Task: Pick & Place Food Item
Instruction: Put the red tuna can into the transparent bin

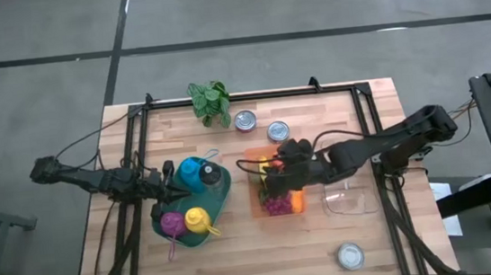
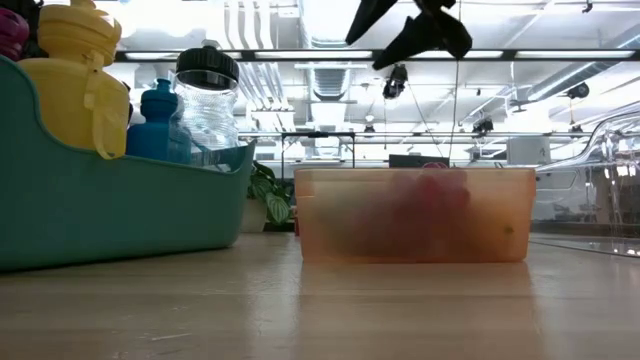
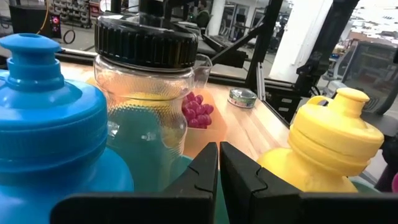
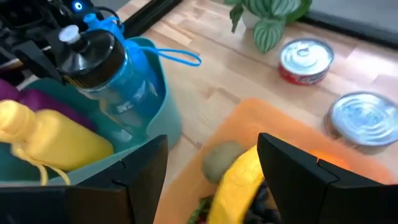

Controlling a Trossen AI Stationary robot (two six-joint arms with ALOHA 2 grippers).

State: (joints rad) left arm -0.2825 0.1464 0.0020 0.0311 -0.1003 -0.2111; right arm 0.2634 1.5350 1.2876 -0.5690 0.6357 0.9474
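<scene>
An orange see-through container [image 1: 256, 204] stands at the table's middle. It holds a yellow piece [image 4: 233, 183], a greenish round piece [image 4: 221, 158], purple grapes [image 1: 276, 206] and an orange piece [image 1: 298, 201]. My right gripper [image 4: 211, 174] hangs open above the container, well clear of its rim in the low view [image 2: 400, 30], with nothing between its fingers. My left gripper [image 3: 219, 171] is shut and empty at the teal bin [image 1: 220, 203], pointing between the bottles.
The teal bin holds a blue bottle [image 1: 193, 172], a clear black-lidded bottle [image 3: 146, 93], a yellow bottle [image 1: 197, 220] and a purple one [image 1: 172, 222]. Two cans [image 1: 245, 120] [image 1: 277, 132] and a plant [image 1: 210, 102] stand at the far edge. A clear tub [image 1: 351, 201] and a third can [image 1: 350, 255] sit right.
</scene>
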